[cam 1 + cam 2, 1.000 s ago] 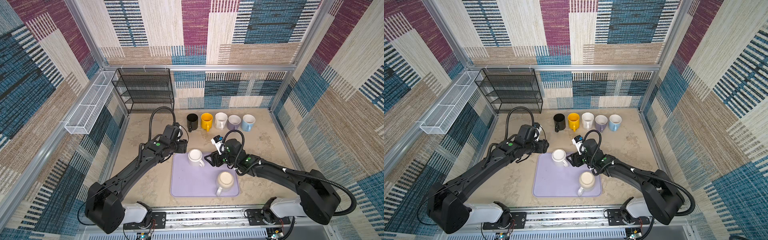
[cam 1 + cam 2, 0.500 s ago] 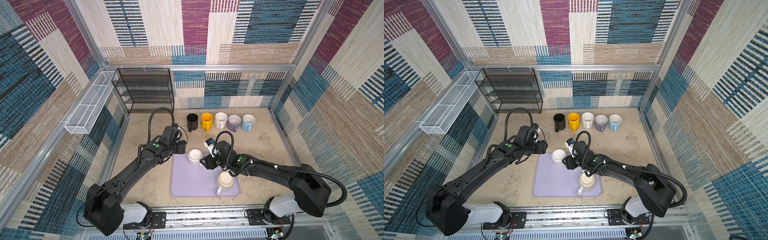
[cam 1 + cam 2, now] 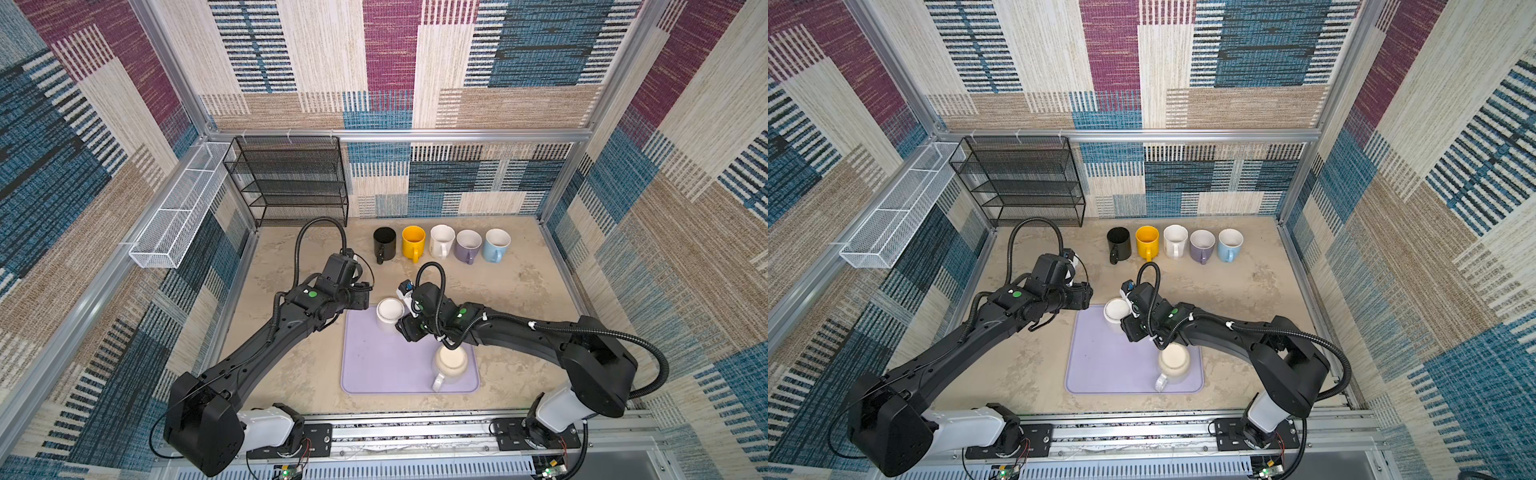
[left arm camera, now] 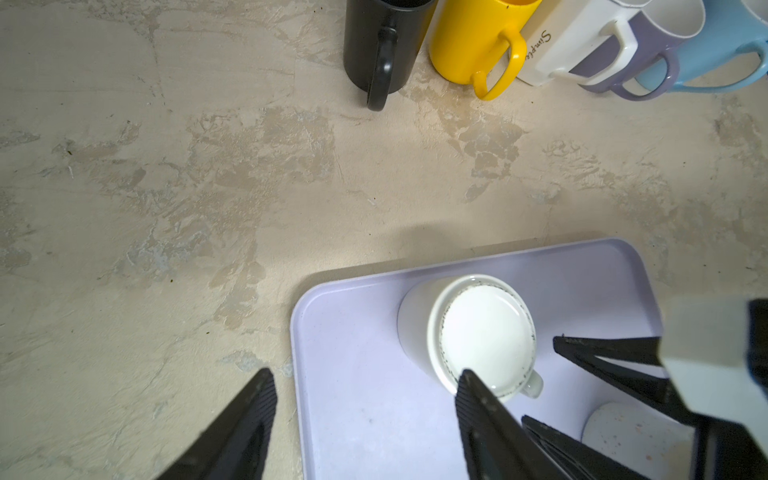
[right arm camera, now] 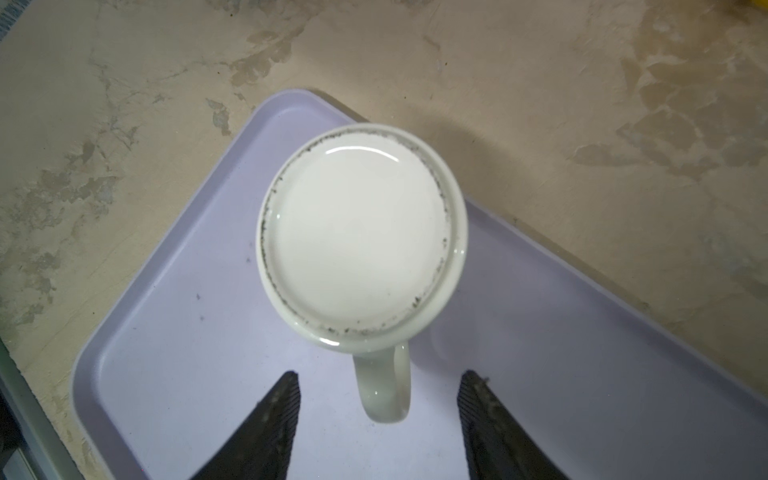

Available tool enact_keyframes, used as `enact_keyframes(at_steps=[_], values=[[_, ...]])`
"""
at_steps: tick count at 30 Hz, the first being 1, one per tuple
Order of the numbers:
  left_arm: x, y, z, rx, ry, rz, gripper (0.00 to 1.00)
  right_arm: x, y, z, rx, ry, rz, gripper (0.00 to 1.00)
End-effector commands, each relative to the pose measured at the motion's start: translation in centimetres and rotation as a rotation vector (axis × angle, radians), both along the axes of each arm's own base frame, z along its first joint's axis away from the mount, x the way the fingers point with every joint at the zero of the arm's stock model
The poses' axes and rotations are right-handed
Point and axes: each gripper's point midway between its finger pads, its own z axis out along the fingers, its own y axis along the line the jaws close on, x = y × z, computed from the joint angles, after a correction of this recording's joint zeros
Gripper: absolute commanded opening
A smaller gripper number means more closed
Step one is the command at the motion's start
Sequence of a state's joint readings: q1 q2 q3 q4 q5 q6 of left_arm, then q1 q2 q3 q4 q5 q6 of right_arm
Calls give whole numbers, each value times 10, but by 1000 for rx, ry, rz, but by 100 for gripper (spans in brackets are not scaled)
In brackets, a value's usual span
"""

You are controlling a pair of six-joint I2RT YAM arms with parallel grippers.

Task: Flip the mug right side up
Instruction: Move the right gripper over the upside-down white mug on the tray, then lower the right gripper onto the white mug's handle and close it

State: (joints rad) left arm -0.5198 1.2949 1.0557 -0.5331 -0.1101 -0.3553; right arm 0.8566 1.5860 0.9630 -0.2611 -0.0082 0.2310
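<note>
You are working over a mottled beige tabletop (image 3: 519,282) with a stone-like finish, boxed in by an aluminium frame (image 3: 415,135) and walls (image 3: 415,62) covered in woven patchwork of blue, maroon and cream. A black wire rack (image 3: 291,183) stands at the back left, and a white mesh basket (image 3: 178,212) hangs along the left wall. Against the back wall five mugs stand open end up in a row: black mug (image 3: 384,245), yellow mug (image 3: 413,243), white mug (image 3: 441,241), purple mug (image 3: 468,245), light blue mug (image 3: 496,244). A lavender tray (image 3: 374,365) lies on the near middle of the table. The upside-down mug (image 5: 361,237) sits base up in the tray's far left corner. A cream mug (image 3: 451,361) stands at the tray's near right. Your right gripper (image 5: 380,376) has its jaws apart, one on each side of the mug's handle (image 5: 384,390), touching neither side. Your left gripper (image 4: 365,374) is spread wide and holds nothing, hovering just beside that mug over the tray's edge.
</note>
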Motion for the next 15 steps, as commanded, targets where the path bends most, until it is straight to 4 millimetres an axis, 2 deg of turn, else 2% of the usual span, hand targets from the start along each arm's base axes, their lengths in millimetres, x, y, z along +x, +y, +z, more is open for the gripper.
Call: enact_keyframes(at_steps=[1, 15], values=[[1, 3, 1, 9, -13, 18, 69, -1, -3, -4, -44, 9, 1, 62], [0, 6, -1, 18, -10, 21, 69, 0, 6, -8, -81, 26, 30, 48]])
